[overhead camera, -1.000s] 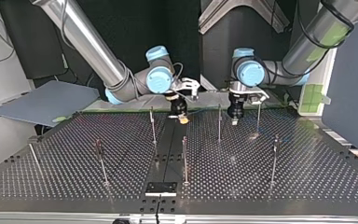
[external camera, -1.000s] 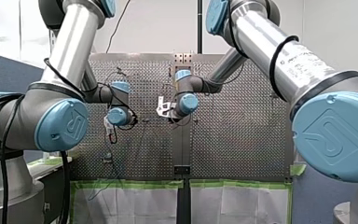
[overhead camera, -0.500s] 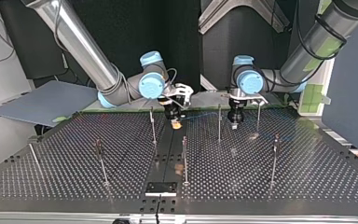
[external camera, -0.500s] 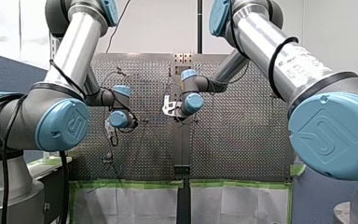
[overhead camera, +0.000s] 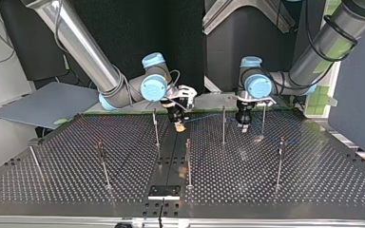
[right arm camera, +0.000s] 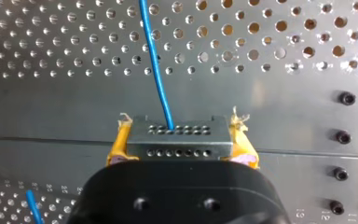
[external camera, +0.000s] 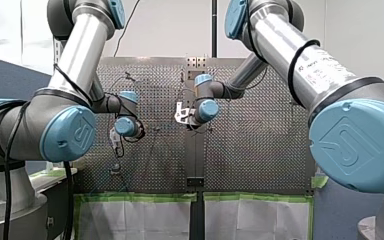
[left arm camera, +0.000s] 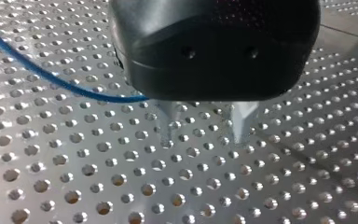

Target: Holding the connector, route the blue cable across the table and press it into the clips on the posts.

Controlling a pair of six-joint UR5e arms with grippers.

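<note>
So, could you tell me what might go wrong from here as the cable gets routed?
The blue cable leaves the connector, held in my right claw, as one thin strand; a hard pull could strain that joint. My left claw is open, with the cable beside its fingers rather than visibly between them, so it may slip away.

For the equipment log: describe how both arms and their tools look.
My left arm and my right arm are silver tubes with grey joints and light-blue caps bearing an embossed logo. Black cables run along both, and the right one carries printed lettering. My left arm's tool has a rounded black body with two tapered metal fingers. My right arm's tool is black, with yellow pads.
</note>
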